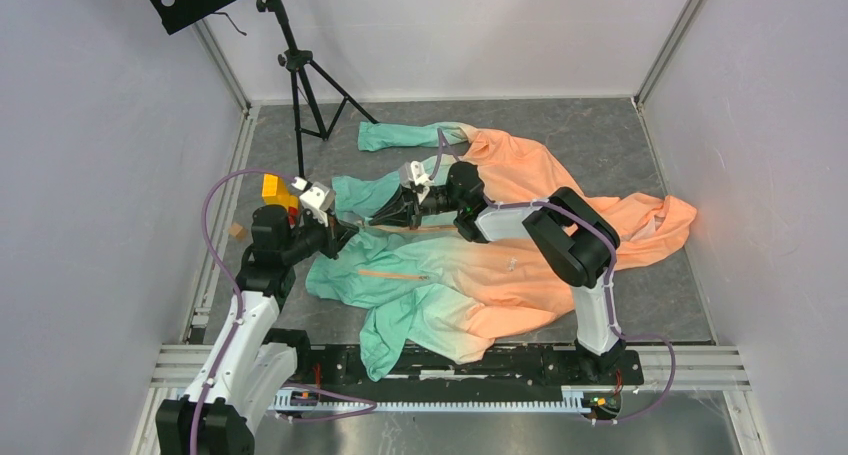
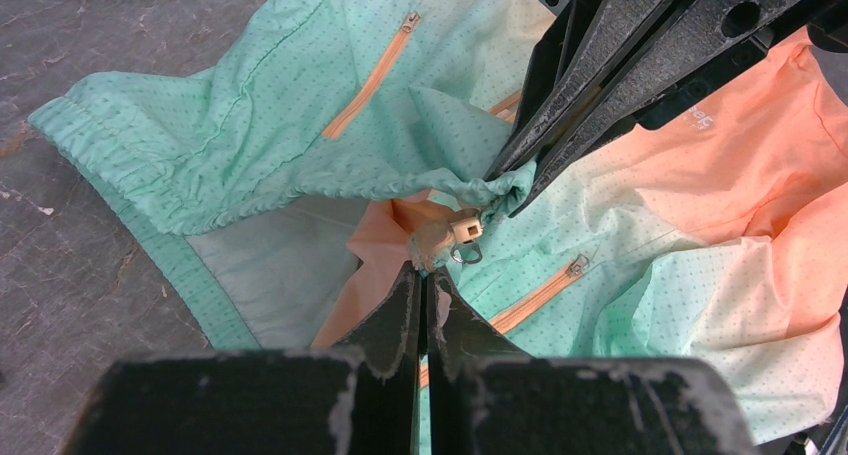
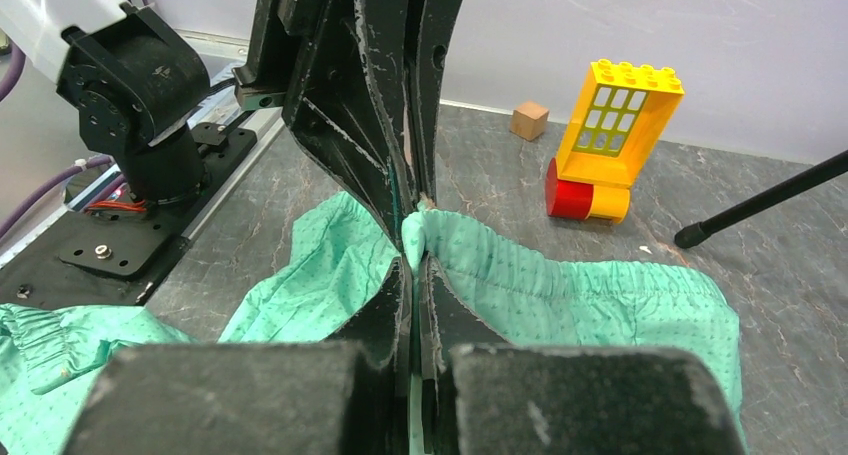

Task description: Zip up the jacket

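Pinching jacket (image 1: pixel 500 275) hem, right gripper (image 3: pixel 413 265) jaws, left gripper (image 2: pixel 425 273) jaws nipping fabric beside zipper slider (image 2: pixel 465 233)

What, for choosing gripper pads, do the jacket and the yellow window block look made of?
The jacket: thin woven synthetic, probably nylon or polyester. It looks matte and finely dotted, crumples into small sharp folds, and its hem looks gathered by elastic. The yellow window block: hard moulded plastic, smooth and slightly glossy, with studs on top.
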### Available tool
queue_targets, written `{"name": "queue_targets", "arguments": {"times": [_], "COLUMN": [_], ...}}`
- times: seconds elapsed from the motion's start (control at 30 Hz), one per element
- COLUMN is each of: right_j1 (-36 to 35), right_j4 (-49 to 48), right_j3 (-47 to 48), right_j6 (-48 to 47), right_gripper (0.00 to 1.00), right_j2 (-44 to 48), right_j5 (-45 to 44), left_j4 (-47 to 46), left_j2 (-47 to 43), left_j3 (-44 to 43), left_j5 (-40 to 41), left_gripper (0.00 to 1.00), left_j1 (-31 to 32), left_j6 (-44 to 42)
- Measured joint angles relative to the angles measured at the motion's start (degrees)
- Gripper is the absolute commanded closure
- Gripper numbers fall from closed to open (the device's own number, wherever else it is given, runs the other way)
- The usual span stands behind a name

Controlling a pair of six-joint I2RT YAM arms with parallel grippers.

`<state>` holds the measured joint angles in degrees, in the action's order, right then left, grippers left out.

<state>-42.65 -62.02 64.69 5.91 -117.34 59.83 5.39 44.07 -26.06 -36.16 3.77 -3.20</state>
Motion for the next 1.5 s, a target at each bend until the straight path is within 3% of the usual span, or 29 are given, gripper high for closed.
{"name": "queue_targets", "arguments": {"times": [1.5], "right_j1": [-0.83], "right_j4": [-3.87], "right_j3": [0.02], "right_j6": [2.51], "right_gripper": [1.0], "right_j2": [0.0], "right_j5": [-0.35], "left_j4": [0.0], "left_j2": [1.2], "left_j3": [0.0], "left_j5": [-3.37], "left_gripper": [0.98], "left_j1": [0.0], "left_j6": [0.0]}}
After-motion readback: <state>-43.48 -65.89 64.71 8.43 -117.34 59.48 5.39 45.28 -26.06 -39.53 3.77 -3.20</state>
